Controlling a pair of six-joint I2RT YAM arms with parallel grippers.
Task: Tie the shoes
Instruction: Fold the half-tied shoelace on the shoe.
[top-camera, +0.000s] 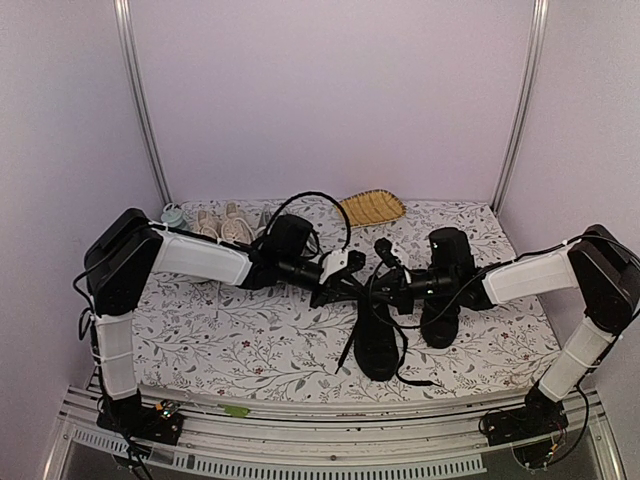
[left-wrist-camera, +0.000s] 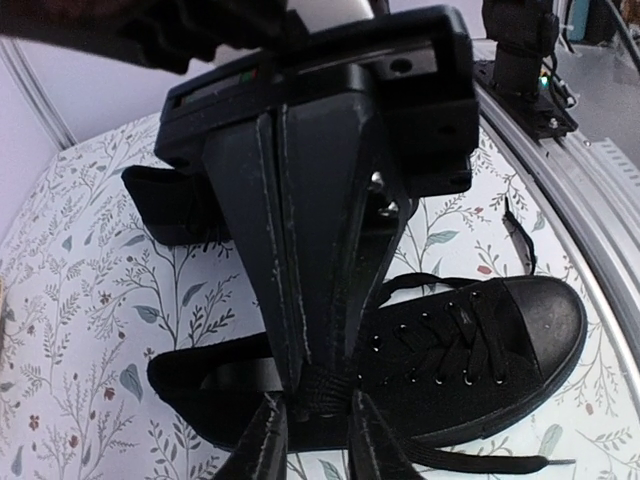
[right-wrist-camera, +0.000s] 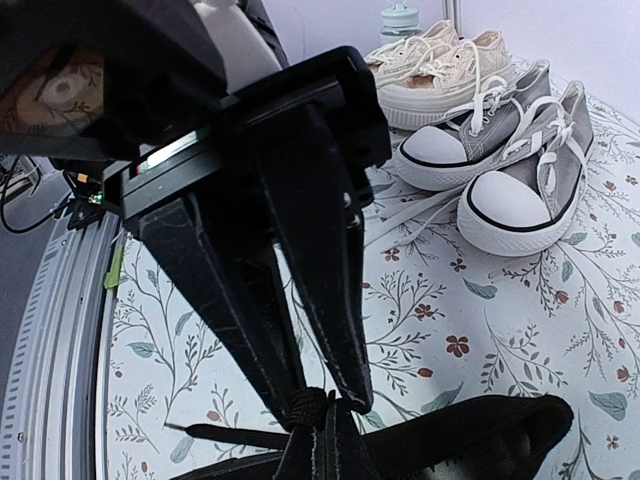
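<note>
**A:** What are the shoes made of?

**B:** The shoes (top-camera: 378, 345) are black all over. They have matte canvas uppers, black soles, a smooth rounded toe cap with a faint sheen, and two rows of small pale eyelets.

**A:** Where are they?

**B:** They sit right of centre on the tabletop (top-camera: 250, 340), which is covered by a white cloth printed with leafy sprigs. One lies nearer, with its toe toward the near edge. The other sits just right of it and farther back, and the right arm (top-camera: 520, 275) crosses over it.

**A:** And the laces?

**B:** The laces (left-wrist-camera: 322, 392) are flat, black and woven. They criss-cross through the eyelets, and loose ends trail on the cloth beside the nearer shoe. One bunch is held up above that shoe.

**A:** How do the jaws stand?

**B:** The left jaws are closing on that bunch, a little apart. The right jaws are pressed together, and their tips nip the same bunch from the opposite side.

**A:** What else is there?

**B:** At the far left are a beige pair (right-wrist-camera: 440, 65) with pale laces and a grey pair (right-wrist-camera: 510, 170) with white rubber toe caps. A tan woven tray (top-camera: 370, 208), fan-shaped, lies at the far edge.
</note>
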